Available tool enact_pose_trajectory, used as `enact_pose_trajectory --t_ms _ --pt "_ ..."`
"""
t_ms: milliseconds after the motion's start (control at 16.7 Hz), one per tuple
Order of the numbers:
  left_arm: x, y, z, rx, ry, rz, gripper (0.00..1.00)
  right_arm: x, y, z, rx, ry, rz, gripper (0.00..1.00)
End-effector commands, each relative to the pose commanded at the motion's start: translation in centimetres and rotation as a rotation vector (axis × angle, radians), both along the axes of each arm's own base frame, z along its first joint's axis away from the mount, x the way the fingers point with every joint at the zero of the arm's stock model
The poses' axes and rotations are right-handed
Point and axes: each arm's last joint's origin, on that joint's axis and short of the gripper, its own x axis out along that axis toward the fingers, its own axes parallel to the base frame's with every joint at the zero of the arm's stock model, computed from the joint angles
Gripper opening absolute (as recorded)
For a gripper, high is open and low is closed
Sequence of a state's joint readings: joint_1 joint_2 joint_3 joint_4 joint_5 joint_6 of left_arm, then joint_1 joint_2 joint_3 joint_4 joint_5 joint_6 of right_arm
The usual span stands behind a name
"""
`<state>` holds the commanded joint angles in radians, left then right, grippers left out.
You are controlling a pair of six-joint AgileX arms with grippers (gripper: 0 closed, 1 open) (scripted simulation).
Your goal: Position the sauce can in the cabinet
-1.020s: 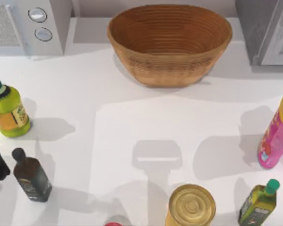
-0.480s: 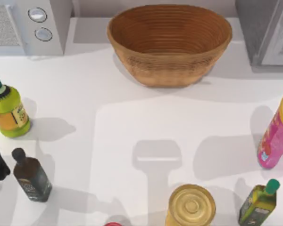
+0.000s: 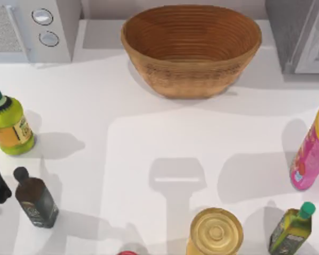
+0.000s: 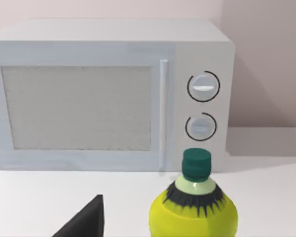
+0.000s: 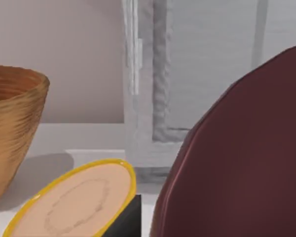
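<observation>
Fingers on the left gripper (image 4: 84, 222) show as one dark tip beside the yellow-green bottle (image 4: 193, 212), facing the microwave (image 4: 89, 98); whether they are spread or closed cannot be told, and that arm looks parked at the table's left side. Further along stand the dark bottle (image 3: 36, 199), the basket (image 3: 191, 50) at the back and the gold-lidded can (image 3: 215, 232) at the front.

On the right, one dark tip of the right gripper (image 5: 126, 222) shows next to a broad maroon surface, which is probably the sauce can (image 5: 237, 158). It sits very near that wrist's camera and above the pink bottle (image 5: 74, 200), and whether the fingers clasp it cannot be told. The cabinet (image 5: 207, 74) rises behind, well apart from the can.

Several things could go wrong from here. The pink bottle stands between the can and the cabinet, so a low or hurried pass could clip its lid and topple it. The can appears off to one side of the gripper, so an uneven hold could let it twist or drop on the way. Whether the cabinet door (image 3: 315, 45) stands open wide enough is unclear; if it does not, the can would strike the panel or the frame instead of going in.
</observation>
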<state>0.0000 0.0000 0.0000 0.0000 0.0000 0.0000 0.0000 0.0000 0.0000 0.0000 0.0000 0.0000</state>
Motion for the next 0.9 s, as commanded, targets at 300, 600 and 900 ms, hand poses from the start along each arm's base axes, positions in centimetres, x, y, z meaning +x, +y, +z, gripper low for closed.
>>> enact_pose_trajectory --t_ms 300,600,900 --pt "0.0 0.0 0.0 0.0 0.0 0.0 1.0 0.0 0.0 0.2 0.001 0.011 0.004 0.0" --pt "0.0 0.0 0.0 0.0 0.0 0.0 1.0 0.5 0.3 5.0 -0.001 0.086 0.001 0.0" --pt "0.0 0.0 0.0 0.0 0.0 0.0 1.0 3.3 0.9 15.9 -0.007 0.121 -0.011 0.0"
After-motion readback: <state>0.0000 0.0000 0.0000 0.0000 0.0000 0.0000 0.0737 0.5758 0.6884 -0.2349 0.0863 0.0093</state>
